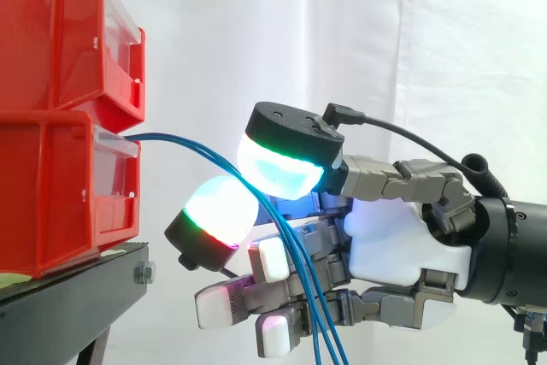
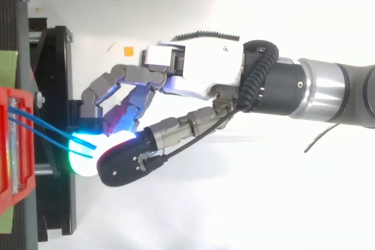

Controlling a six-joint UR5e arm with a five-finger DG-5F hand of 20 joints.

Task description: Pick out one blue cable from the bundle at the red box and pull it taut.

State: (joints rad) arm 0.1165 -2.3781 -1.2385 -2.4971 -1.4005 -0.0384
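- Lower red bin [image 1: 51, 203] sits on a black stand [image 1: 68, 297], with a second red bin [image 1: 51, 40] stacked on top; white curtain [image 1: 256, 32] behind.
- Blue cables [image 1: 171, 137] [image 2: 35, 120] leave the lower bin's front, arc away from it, then hang down in slack strands.
- Hand [image 1: 393, 237] [image 2: 199, 68] is beside the bin's front, level with it.
- Fingers [image 1: 218, 207] are closed: thumb and one finger pinch the blue cables between glowing pads, near the bin. The other fingers curl below.
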